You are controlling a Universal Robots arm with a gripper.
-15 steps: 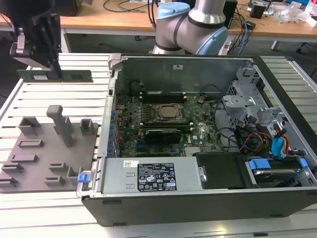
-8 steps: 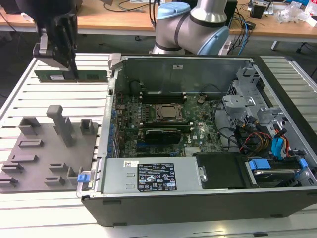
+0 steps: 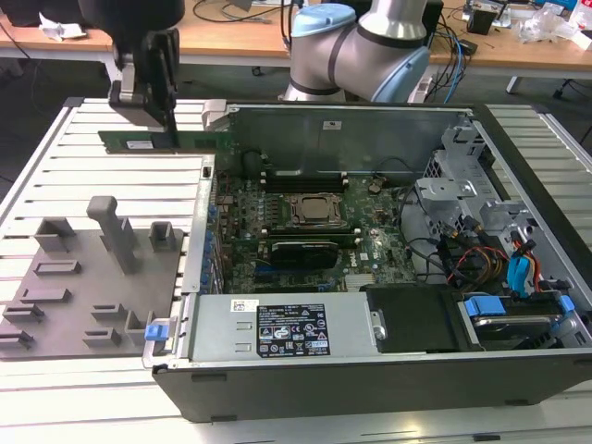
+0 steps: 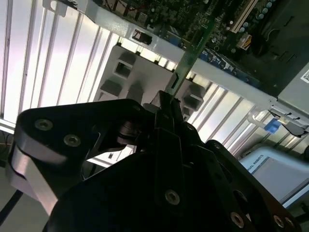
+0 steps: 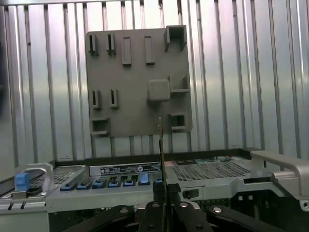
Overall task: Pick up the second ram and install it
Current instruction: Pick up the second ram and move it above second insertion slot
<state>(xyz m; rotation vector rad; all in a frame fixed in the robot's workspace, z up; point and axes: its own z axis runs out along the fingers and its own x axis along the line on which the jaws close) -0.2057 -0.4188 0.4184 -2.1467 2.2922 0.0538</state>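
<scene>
clamped shut: gripper on second ram, level over slatted table, beside open computer case.

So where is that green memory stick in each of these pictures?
Exterior view: the RAM stick lies level in the gripper, to the exterior view's left of the computer case.
Second wrist view: the RAM stick juts from the gripper toward the motherboard.
First wrist view: edge-on, a thin line rising before the grey fixture plate.
Shared landmark: the grey fixture plate, in all three.
</scene>
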